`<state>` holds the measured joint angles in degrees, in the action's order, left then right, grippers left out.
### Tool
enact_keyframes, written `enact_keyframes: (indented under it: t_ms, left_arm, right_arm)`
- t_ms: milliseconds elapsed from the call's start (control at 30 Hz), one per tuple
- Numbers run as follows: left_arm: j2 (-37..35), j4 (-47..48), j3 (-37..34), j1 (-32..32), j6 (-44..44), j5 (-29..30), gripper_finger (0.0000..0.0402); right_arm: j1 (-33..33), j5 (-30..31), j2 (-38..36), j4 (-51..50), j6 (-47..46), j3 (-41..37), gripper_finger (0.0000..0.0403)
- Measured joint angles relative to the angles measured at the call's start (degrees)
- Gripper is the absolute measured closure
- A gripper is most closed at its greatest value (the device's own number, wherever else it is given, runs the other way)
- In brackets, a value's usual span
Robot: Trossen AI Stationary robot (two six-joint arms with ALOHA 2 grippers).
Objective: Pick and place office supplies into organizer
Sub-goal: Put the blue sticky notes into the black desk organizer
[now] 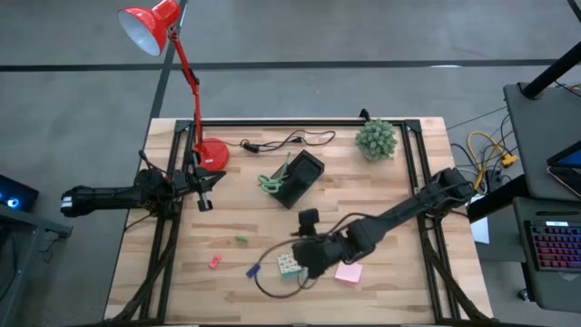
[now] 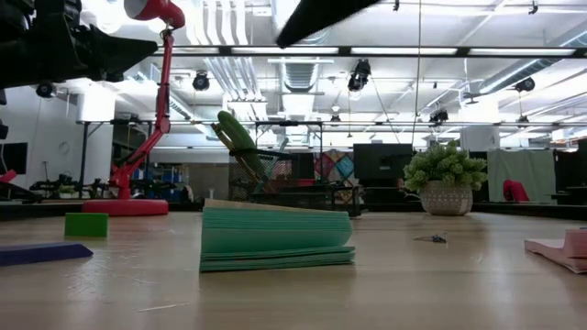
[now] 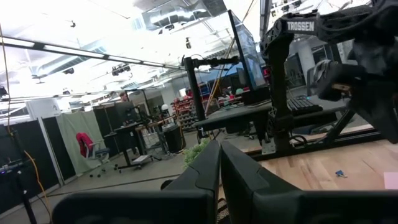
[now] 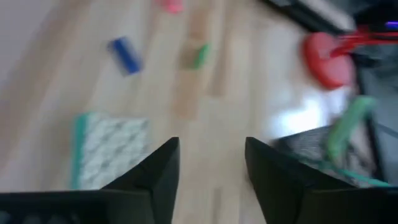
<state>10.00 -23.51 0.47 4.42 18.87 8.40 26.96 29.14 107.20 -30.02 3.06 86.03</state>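
Note:
The black organizer point(image 1: 300, 176) stands mid-table with the green-handled scissors point(image 1: 270, 184) at its left end. Near the front lie a green-white patterned block point(image 1: 289, 264), a pink sticky-note pad point(image 1: 349, 273), a blue piece point(image 1: 253, 270), a pink piece point(image 1: 215, 262) and a green piece point(image 1: 241, 240). My right gripper point(image 1: 304, 256) hangs open above the table, just right of the block point(image 4: 109, 149), with nothing between its fingers point(image 4: 210, 152). My left gripper point(image 1: 204, 196) waits shut at the table's left, by the lamp base point(image 1: 211, 153).
A red desk lamp point(image 1: 150, 25) reaches up from its round base at the far left. A black cable point(image 1: 286, 141) and a spiky green plant point(image 1: 376, 139) sit along the far edge. Bare wood lies between the small pieces and the organizer point(image 4: 323, 149).

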Motion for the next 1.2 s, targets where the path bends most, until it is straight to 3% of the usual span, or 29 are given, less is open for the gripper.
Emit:
enact_keyframes:
  t_ms: [233,600,1200]
  left_arm:
    - [0.04,0.0,0.0,0.01,0.0,-0.03,0.0402]
    - [0.11,-0.01,0.0,0.01,-0.02,-0.02,0.0402]
    - [0.52,0.09,0.0,0.01,-0.22,-0.02,0.0402]
  right_arm:
    - [1.78,-15.09,3.06,5.47,0.19,-1.85,0.0209]
    - [2.85,-12.41,11.68,7.79,5.11,-1.25,0.0226]
    - [2.91,-11.07,12.87,3.84,6.42,-1.89,0.024]
